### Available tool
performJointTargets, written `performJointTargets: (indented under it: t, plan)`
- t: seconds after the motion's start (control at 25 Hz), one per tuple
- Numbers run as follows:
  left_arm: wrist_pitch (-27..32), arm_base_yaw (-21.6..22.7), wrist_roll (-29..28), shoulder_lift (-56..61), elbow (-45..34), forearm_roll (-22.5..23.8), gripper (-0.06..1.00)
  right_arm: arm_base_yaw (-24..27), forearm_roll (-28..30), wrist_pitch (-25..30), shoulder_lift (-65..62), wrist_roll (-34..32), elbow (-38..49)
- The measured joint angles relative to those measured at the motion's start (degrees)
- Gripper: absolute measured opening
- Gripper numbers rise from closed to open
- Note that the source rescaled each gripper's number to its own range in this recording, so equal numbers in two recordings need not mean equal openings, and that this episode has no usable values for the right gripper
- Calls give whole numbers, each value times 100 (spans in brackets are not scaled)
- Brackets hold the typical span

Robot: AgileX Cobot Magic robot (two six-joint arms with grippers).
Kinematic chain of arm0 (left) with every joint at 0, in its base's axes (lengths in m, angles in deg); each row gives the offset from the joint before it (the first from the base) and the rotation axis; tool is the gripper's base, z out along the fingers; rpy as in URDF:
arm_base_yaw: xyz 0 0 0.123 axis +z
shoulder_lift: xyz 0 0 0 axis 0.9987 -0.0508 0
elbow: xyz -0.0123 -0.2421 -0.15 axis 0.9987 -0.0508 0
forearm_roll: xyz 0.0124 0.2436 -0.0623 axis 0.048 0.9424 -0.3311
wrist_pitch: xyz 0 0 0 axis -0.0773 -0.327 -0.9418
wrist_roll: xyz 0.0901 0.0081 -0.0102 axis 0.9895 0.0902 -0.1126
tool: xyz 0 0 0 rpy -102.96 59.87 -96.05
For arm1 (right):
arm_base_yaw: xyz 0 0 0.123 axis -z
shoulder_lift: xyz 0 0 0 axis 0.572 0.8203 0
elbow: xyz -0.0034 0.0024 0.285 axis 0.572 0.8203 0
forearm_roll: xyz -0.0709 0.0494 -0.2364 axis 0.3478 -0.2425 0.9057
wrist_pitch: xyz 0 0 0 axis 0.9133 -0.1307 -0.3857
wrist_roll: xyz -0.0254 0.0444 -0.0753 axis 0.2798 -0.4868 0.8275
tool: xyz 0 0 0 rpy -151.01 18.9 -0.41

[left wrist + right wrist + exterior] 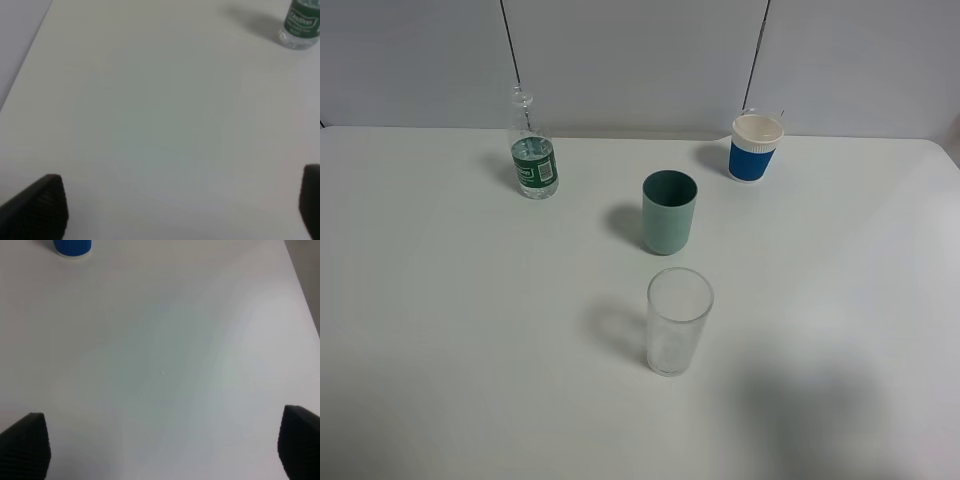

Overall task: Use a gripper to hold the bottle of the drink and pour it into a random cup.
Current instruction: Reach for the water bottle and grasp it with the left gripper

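Observation:
The bottle point(533, 150) stands upright at the back left of the white table, clear with a dark green label and colourless drink inside; its base and label point(301, 26) also show in the left wrist view. The teal-green cup point(669, 211) stands near the middle, open side up. Neither arm appears in the exterior high view. My left gripper point(182, 207) is open over bare table, well short of the bottle, with nothing between its black fingers point(42, 205). My right gripper point(162, 447) is open too, its dark fingertips point(27, 442) wide apart above bare table.
A clear glass tumbler point(677, 321) stands in front of the teal cup. A blue-and-white paper cup point(756, 147) sits at the back right, its blue base point(72, 247) showing in the right wrist view. The table's far edge meets a grey wall.

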Motion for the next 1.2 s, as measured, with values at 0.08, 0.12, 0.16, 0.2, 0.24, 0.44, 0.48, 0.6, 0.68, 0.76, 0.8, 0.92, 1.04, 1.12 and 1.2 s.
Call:
performJointTargets:
  t: [0.08,0.12,0.16,0.2,0.24,0.44,0.48,0.6,0.68,0.76,0.8,0.92,1.04,1.12,1.2]
  plan:
    - [0,0,0,0,0,0,100,0,0,0,0,0,0]
    - [0,0,0,0,0,0,100,0,0,0,0,0,0]
    - [0,0,0,0,0,0,100,0,0,0,0,0,0]
    - [0,0,0,0,0,0,100,0,0,0,0,0,0]
    - [0,0,0,0,0,0,100,0,0,0,0,0,0]
    - [0,0,0,0,0,0,100,0,0,0,0,0,0]
    - [0,0,0,0,0,0,100,0,0,0,0,0,0]
    - [0,0,0,0,0,0,100,0,0,0,0,0,0]
    - [0,0,0,0,0,0,100,0,0,0,0,0,0]
    - [0,0,0,0,0,0,100,0,0,0,0,0,0]
    - [0,0,0,0,0,0,100,0,0,0,0,0,0]
    - [0,0,0,0,0,0,100,0,0,0,0,0,0]
    - [0,0,0,0,0,0,100,0,0,0,0,0,0]
    - [0,0,0,0,0,0,100,0,0,0,0,0,0]
    - [0,0,0,0,0,0,100,0,0,0,0,0,0]
